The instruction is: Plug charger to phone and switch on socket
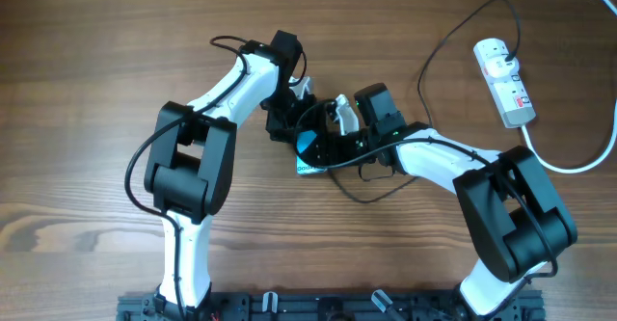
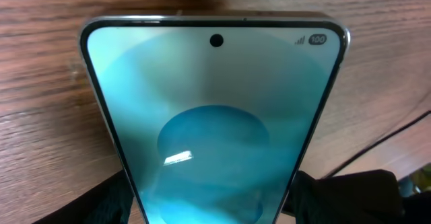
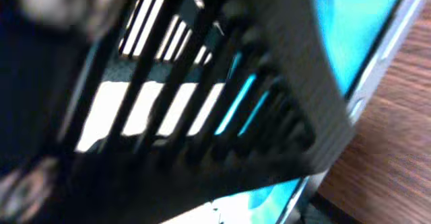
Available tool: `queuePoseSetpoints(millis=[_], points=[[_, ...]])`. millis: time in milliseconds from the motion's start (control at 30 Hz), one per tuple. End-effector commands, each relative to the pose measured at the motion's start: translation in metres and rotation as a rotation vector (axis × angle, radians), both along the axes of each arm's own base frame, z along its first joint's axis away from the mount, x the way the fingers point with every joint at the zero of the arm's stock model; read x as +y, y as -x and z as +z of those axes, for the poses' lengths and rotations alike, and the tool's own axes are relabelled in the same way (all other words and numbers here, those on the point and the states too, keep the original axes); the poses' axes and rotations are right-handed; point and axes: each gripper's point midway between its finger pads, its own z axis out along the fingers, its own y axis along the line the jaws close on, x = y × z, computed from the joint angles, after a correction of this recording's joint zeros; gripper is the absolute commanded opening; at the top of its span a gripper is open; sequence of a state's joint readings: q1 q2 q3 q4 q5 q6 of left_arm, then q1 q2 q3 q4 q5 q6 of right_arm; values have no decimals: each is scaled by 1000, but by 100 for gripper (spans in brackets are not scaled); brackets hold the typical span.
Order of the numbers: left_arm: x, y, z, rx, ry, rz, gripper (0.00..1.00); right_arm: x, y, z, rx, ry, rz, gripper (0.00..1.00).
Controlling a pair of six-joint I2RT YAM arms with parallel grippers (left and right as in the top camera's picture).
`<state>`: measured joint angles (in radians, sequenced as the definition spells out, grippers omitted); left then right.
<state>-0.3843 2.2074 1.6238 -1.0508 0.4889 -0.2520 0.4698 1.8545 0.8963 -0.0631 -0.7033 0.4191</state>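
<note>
— Teal and lit, the phone is seen near the middle of the worktop; is it gripped?
— It is grasped across its width by the left gripper; dark fingers are set against both long edges in the left wrist view.
— And the right gripper?
— It is crowded close against the phone; its own view is blurred and filled with dark ribbing; it is part open and closing, but whether the plug tip is carried in it cannot be told.
— Where is the charger found?
— Its thin black cable is looped from the socket, by the far right corner of the worktop, down toward the two grippers; the tip itself is hidden.
— Which step is judged to be in hand?
— The plugging-in; the phone is steadied for it, and the switching is not yet reached.
— What is called for next?
— The tip must be lined up square with the port and pushed straight in; afterwards one arm must be sent to the socket's red switches.
</note>
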Motion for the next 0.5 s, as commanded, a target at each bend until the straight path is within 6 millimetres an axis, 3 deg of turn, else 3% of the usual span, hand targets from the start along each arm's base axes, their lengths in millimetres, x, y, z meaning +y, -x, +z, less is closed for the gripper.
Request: queuePoseSetpoints(millis=[0, 67, 200, 333, 467], points=[[-6, 6, -2, 35, 53, -11, 72, 0, -5, -7, 6, 22, -32, 56], [-6, 6, -2, 34, 53, -11, 72, 0, -6, -6, 0, 19, -32, 49], [-6, 6, -2, 35, 53, -11, 73, 0, -13, -6, -28, 28, -47, 43], [-6, 6, -2, 34, 53, -11, 75, 0, -13, -6, -29, 28, -47, 28], [-6, 6, -2, 34, 53, -11, 83, 0, -12, -6, -28, 28, -47, 15]])
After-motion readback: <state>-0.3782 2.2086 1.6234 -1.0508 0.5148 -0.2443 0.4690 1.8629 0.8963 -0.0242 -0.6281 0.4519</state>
